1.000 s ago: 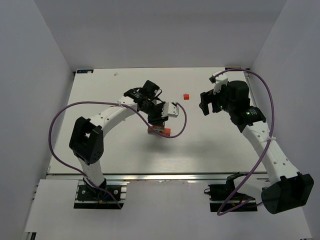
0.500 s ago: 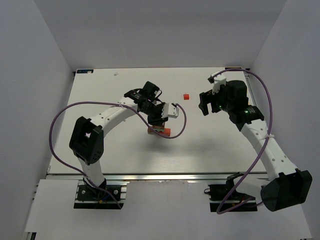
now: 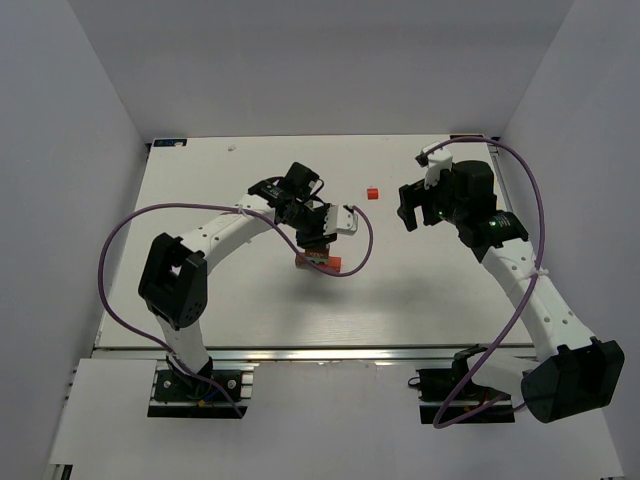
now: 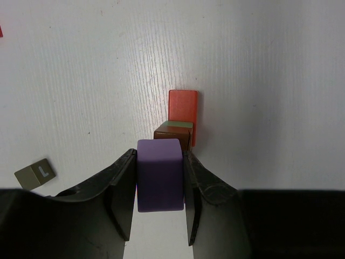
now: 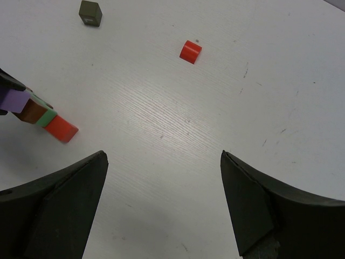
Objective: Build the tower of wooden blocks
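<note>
My left gripper [image 4: 159, 162] is shut on a lilac cube [image 4: 159, 175] and holds it over the top of the tower [image 3: 318, 260]. Under the cube the left wrist view shows a brown block [image 4: 171, 138], a green block [image 4: 178, 124] and a red bar [image 4: 183, 108] lowest. I cannot tell whether the lilac cube rests on the brown block. The right wrist view shows the same stack [image 5: 40, 116] at its left edge. My right gripper [image 5: 163, 156] is open and empty, above bare table to the right of the tower [image 3: 408, 212].
A loose red cube [image 3: 371, 192] [image 5: 190, 52] lies on the table between the two grippers, toward the far side. A dark cube [image 5: 90, 13] lies to the left of it; it shows with a letter L in the left wrist view [image 4: 35, 174]. White walls enclose the table [image 3: 220, 300].
The right gripper has hardly moved since a second ago. The left gripper and the lilac cube have not visibly moved.
</note>
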`<state>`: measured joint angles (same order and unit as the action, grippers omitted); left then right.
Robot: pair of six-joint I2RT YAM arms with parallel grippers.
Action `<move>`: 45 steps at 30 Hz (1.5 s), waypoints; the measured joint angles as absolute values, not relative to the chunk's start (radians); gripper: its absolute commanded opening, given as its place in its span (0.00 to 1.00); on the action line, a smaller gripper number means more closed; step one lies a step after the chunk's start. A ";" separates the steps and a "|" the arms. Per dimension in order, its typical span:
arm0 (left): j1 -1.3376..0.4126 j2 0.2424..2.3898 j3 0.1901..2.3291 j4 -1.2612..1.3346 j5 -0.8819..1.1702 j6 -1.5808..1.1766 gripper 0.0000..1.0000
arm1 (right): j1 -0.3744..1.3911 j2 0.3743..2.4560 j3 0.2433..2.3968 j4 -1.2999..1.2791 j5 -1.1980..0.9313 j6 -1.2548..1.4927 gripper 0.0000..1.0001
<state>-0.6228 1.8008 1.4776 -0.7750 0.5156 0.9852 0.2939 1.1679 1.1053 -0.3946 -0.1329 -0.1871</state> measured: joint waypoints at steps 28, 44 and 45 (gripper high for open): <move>-0.617 1.787 1.448 -0.755 0.524 0.986 0.00 | 0.294 1.174 1.118 -0.402 -0.138 -0.188 0.89; -0.617 1.787 1.448 -0.739 0.526 0.984 0.00 | 0.294 1.180 1.118 -0.402 -0.138 -0.191 0.89; -0.617 1.787 1.448 -0.739 0.527 0.984 0.00 | 0.294 1.180 1.118 -0.402 -0.138 -0.191 0.89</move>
